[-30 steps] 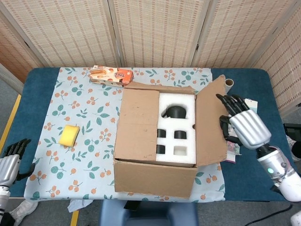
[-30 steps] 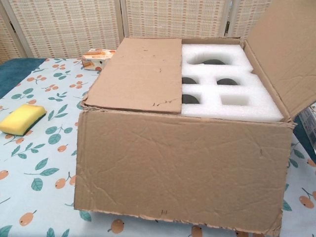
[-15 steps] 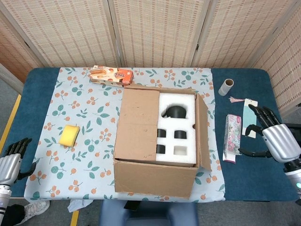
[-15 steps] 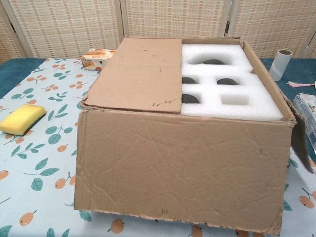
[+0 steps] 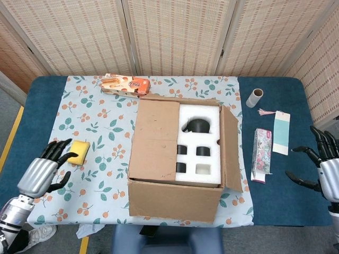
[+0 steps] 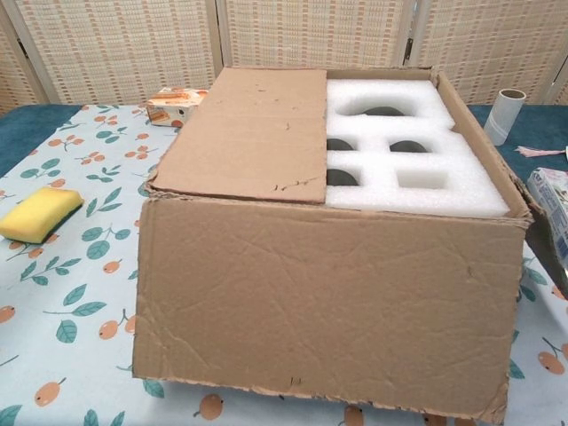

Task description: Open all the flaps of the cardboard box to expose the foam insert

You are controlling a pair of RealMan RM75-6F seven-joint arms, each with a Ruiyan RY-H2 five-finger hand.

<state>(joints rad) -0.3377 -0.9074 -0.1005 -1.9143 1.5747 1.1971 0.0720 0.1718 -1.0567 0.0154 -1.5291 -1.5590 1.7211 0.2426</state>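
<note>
Left hand [image 5: 41, 172] and right hand [image 5: 324, 165], both apparently empty, fingers spread.

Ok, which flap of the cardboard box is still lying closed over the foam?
The left flap: it lies flat over the left half of the foam insert. The right flap is folded outward, down the box's side.

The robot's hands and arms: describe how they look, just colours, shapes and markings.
Both show only in the head view. The left hand has a smooth silver metallic back and black, segmented fingers, on a silver-grey wrist section with a dark band lower down. The right hand matches it: silver back, slim black fingers. Its forearm is cut off by the frame edge. No cables or markings can be made out.
</note>
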